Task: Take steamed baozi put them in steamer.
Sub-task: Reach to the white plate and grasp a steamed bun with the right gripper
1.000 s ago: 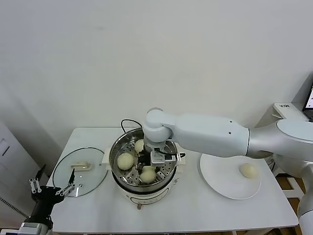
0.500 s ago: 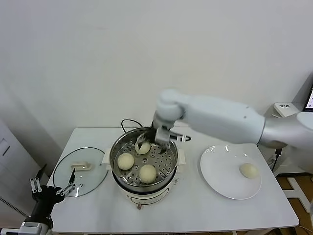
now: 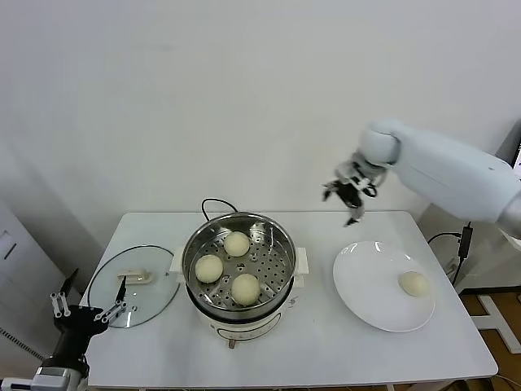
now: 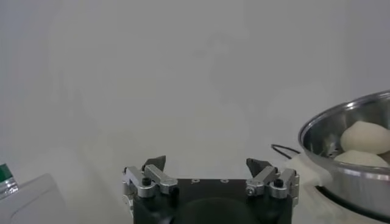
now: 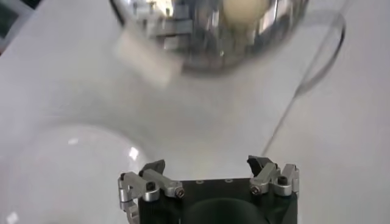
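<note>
The steamer [image 3: 236, 313] stands mid-table with three steamed baozi on its perforated tray: one at the back [image 3: 237, 243], one on the left [image 3: 209, 268], one at the front [image 3: 246, 288]. Another baozi [image 3: 414, 283] lies on the white plate [image 3: 370, 285] to the right. My right gripper [image 3: 348, 199] hangs open and empty in the air, between the steamer and the plate and well above both. In the right wrist view its jaws [image 5: 207, 165] are wide, with the steamer [image 5: 207, 42] beyond them. My left gripper [image 3: 85, 311] is parked open by the table's left front corner.
A round glass lid [image 3: 133, 285] with a white handle lies flat left of the steamer. A black cord [image 3: 213, 204] runs behind the pot. The left wrist view shows the steamer's rim [image 4: 341, 122] off to one side of its open jaws [image 4: 207, 165].
My right gripper has opened, left a baozi on the tray, risen out of the steamer and swung right toward the plate. The left arm has not moved.
</note>
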{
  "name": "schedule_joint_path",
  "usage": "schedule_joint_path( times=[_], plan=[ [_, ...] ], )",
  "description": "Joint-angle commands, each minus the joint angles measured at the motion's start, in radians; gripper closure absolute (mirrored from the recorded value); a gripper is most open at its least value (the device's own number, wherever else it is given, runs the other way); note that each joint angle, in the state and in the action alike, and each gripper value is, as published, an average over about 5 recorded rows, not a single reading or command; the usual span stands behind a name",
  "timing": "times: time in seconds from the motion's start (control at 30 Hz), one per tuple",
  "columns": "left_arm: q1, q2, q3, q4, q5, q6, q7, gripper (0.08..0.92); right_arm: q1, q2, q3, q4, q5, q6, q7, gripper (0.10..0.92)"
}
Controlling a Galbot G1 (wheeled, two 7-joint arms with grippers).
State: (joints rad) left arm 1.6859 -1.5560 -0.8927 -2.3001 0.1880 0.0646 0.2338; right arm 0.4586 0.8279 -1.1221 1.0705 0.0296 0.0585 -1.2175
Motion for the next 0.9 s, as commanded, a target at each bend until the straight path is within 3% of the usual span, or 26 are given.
schedule_joint_path(
  times=[0.03, 0.9],
  plan=[
    [0.008, 0.005, 0.003, 0.002, 0.006, -0.001, 0.000, 0.177, -0.331, -0.187, 0.188, -0.140, -0.149, -0.058, 0.005, 0.203],
    [0.023, 0.021, -0.004, 0.006, 0.010, 0.002, 0.002, 0.177, -0.448, -0.143, 0.280, -0.200, -0.200, -0.057, 0.070, 0.203]
  ],
)
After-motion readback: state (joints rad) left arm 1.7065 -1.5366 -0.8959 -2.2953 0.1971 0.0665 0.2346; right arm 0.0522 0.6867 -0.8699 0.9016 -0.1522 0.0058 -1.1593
